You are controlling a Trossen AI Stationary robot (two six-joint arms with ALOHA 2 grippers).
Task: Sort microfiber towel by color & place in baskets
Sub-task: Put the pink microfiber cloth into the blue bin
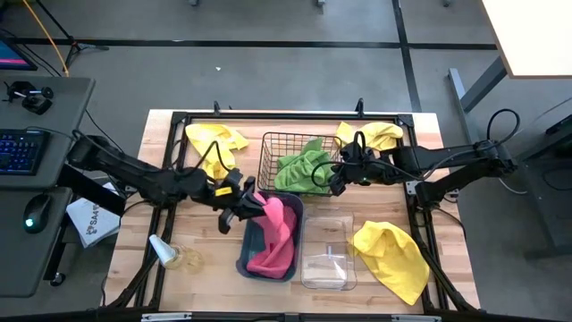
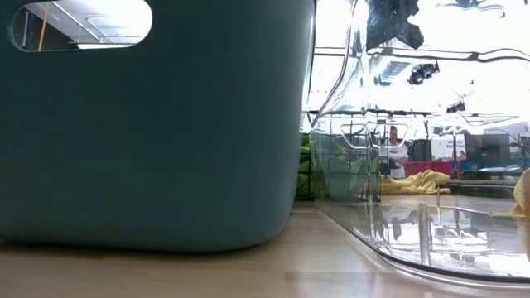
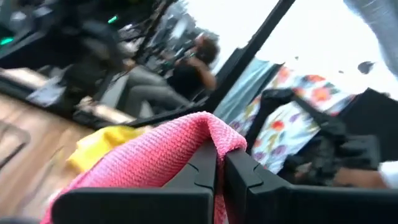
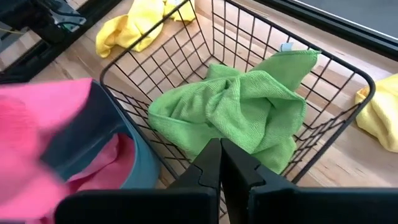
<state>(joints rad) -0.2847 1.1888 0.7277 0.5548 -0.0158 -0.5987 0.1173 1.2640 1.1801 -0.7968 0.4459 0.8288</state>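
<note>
Pink towel (image 1: 279,219) hangs pinched in the closed left pincer (image 1: 248,207) above the teal bin (image 1: 253,243).

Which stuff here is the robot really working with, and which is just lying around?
Part of the job:
- pink towel, pinched in the left claw
- green towel in the wire basket
- yellow towels on the table
- teal bin, clear bin
- right claw, shut over the wire basket

Just lying about:
- keyboard
- computer mouse
- white paper
</note>
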